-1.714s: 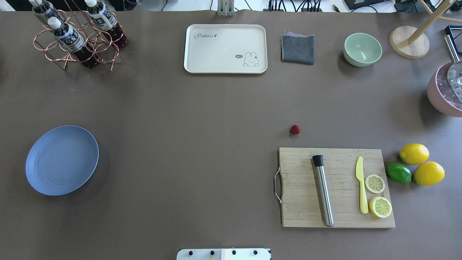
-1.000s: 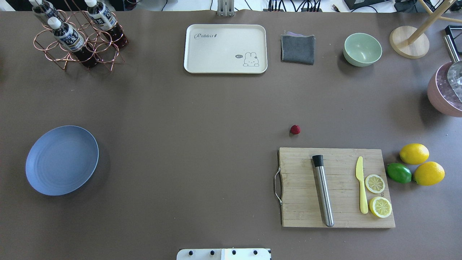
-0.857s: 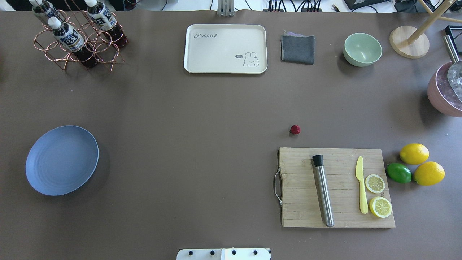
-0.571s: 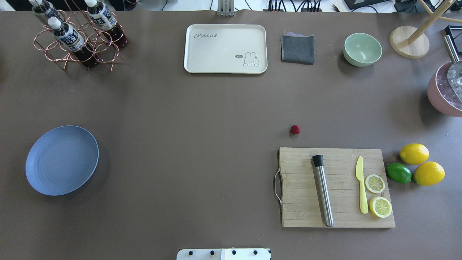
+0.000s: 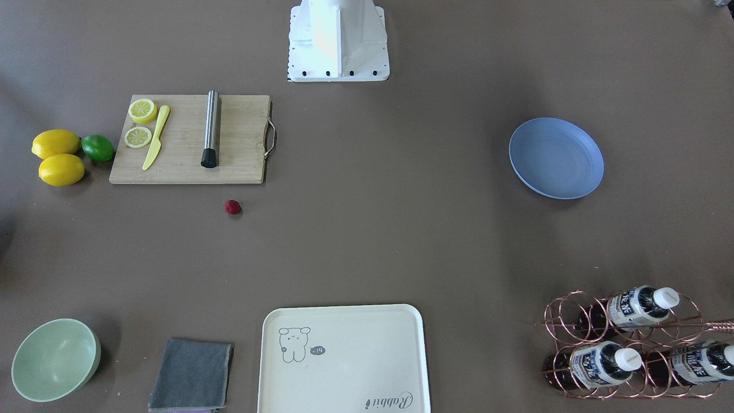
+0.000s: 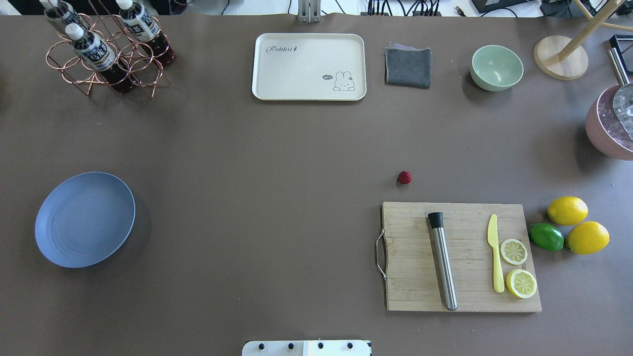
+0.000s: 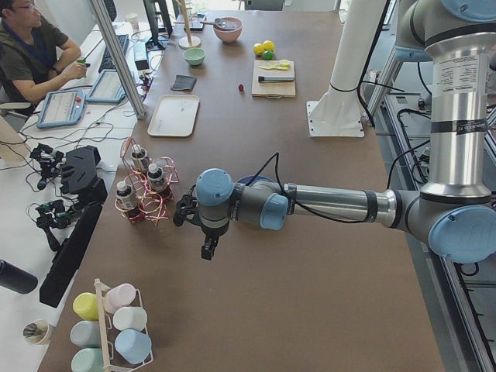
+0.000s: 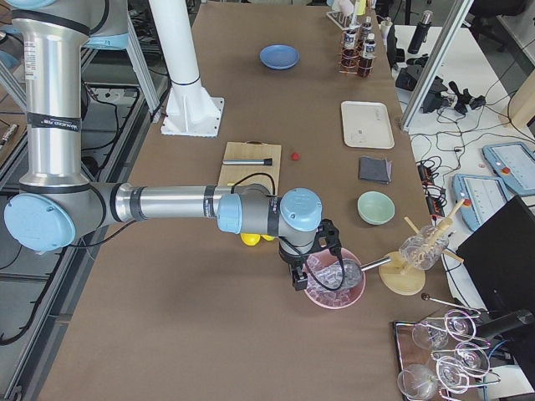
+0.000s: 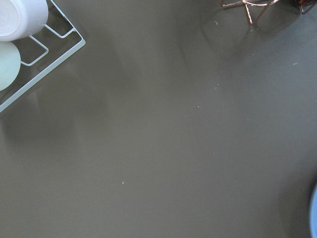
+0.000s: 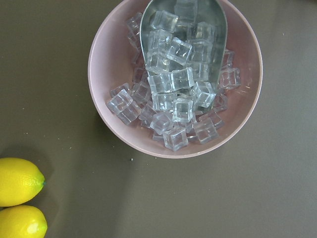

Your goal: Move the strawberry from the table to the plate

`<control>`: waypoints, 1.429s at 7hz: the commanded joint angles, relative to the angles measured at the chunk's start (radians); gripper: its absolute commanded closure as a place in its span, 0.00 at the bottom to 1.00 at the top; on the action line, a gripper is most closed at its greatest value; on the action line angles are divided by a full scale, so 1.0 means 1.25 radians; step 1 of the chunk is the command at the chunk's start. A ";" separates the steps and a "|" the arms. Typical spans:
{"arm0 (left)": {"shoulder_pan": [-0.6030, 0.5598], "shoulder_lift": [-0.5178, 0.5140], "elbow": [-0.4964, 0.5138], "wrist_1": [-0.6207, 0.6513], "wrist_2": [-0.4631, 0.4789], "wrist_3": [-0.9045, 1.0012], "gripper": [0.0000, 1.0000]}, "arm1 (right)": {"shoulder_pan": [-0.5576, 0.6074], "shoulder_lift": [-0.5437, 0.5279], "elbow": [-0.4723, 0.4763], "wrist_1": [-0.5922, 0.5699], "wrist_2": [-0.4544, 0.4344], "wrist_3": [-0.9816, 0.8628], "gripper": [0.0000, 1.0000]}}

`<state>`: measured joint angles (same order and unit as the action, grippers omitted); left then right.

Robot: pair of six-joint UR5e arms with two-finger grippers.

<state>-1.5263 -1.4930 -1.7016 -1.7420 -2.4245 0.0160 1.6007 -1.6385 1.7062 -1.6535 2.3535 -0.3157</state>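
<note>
So, readable text first. The cream tray [image 6: 309, 66] has "Rabbit" in script at one corner. A small cartoon animal with a speech bubble sits at the opposite corner, and we can't read the bubble. The bottles [image 6: 91, 49] in the copper wire rack [image 6: 143, 74] carry white labels with dark characters, too small for us to read.

Against the overhead shots from the last couple of seconds, we see no change. The strawberry [image 6: 404, 177] sits on the same spot of the table [image 6: 257, 163], just past the far edge of the cutting board [image 6: 410, 257] and not touching it. The plate [image 6: 84, 220] is in the same place, well apart on the robot's left half.

The left gripper [image 7: 208, 248] shows only in the left side view, hanging over the table near the bottle rack. Its wrist camera sees bare table and a corner of a white wire rack [image 9: 44, 64]. We can't tell how the fingers stand.

The right gripper [image 8: 297, 278] shows only in the right side view, above the pink bowl [image 10: 104, 54] of ice cubes [image 10: 173, 109]. A metal scoop [image 10: 215, 22] lies in the bowl, and the lemons [image 10: 17, 181] are near it. We can't tell the finger state there either.
</note>
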 commanded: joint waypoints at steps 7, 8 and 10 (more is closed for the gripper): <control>0.015 0.022 0.008 -0.080 -0.025 -0.095 0.02 | -0.025 -0.001 0.001 0.005 -0.011 0.011 0.00; 0.015 0.021 0.011 -0.079 -0.019 -0.094 0.02 | -0.025 0.001 0.000 0.004 -0.011 0.014 0.00; 0.016 0.024 0.015 -0.080 -0.017 -0.093 0.02 | -0.025 -0.001 0.001 0.006 -0.009 0.012 0.00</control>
<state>-1.5071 -1.4649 -1.6862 -1.8419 -2.4468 -0.1010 1.5693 -1.6377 1.7059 -1.6475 2.3414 -0.2988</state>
